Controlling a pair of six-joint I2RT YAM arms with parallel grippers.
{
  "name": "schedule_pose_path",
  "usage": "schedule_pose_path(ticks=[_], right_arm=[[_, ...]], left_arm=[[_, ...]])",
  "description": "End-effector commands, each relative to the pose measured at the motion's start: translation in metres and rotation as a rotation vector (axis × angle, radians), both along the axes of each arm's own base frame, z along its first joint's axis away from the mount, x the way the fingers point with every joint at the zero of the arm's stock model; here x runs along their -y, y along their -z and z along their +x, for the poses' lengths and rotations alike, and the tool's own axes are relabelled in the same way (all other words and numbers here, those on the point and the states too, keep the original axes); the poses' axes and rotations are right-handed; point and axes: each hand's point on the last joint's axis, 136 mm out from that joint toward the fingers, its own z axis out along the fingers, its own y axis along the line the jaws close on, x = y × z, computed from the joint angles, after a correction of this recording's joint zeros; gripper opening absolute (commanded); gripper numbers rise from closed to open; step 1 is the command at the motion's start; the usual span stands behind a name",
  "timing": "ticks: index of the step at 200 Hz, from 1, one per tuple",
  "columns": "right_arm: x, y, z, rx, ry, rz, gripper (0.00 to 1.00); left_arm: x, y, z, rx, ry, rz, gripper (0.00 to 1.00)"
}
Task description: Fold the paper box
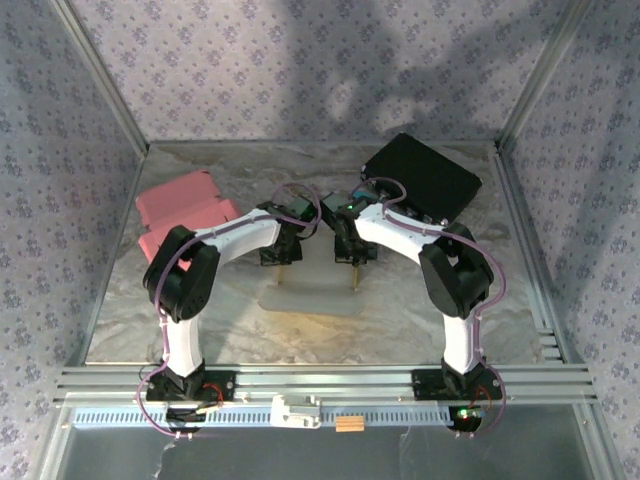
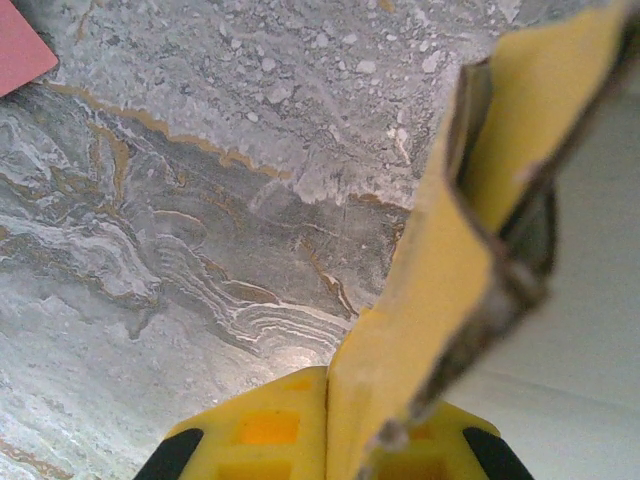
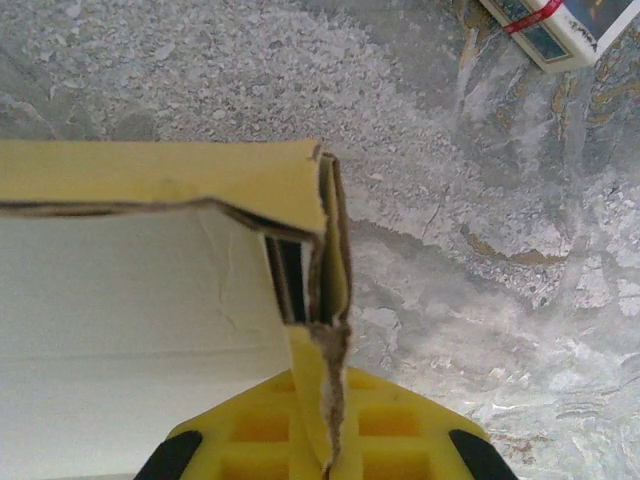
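We had the left gripper [image 1: 279, 266] and right gripper [image 1: 354, 270] clamped on opposite walls of the paper box [image 1: 315, 300] (white inside), seemingly to stand them upright.

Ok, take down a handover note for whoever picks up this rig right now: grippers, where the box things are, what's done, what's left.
Grippers: the left gripper is shut, pinching the left side of the paper box. The right gripper is shut, pinching its right side.
Where: the paper box sits mid-table between the arms on the marbled table. The pink stack is back left and the black case back right, both apart from the grippers.
Done: both sides are gripped.
Left: the side walls and one end wall already stand up but the front flap lies out, so probably raising and tucking that flap.
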Motion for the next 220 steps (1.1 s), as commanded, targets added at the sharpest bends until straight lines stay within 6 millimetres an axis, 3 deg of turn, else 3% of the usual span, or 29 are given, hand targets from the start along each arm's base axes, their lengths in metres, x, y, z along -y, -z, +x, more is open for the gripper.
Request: schedule_pose_path(ticks=[1,23,47,71,97,116,185,220], right_arm=[[-0.001,0.006,-0.003,0.015,-0.021,-0.089,0.0],[0.0,0.003,-0.002,0.027,-0.023,-0.089,0.0],[0.001,0.002,-0.002,0.031,-0.027,-0.093,0.0],[0.001,0.002,-0.001,0.033,-0.029,-0.096,0.0],[0.001,0.002,-0.002,0.028,-0.028,-0.097,0.0],[0.002,0.003,-0.002,0.024,-0.028,-0.1,0.0],[0.007,0.001,0.002,0.02,-0.024,-0.103,0.0],[0.007,0.001,0.002,0.014,-0.034,-0.104,0.0]], left_arm=[[-0.004,0.002,-0.013,0.043,0.074,0.19,0.04],[0.007,-0.015,-0.006,0.088,0.101,0.131,0.29],[0.016,-0.035,0.0,0.137,0.126,0.072,0.41],[0.021,-0.05,0.005,0.181,0.143,0.027,0.45],[0.022,-0.051,0.007,0.182,0.163,-0.009,0.46],[0.034,-0.05,0.005,0.184,0.217,-0.092,0.37],[0.02,-0.039,-0.01,0.085,0.26,-0.054,0.38],[0.019,-0.045,-0.013,0.106,0.258,-0.082,0.43]])
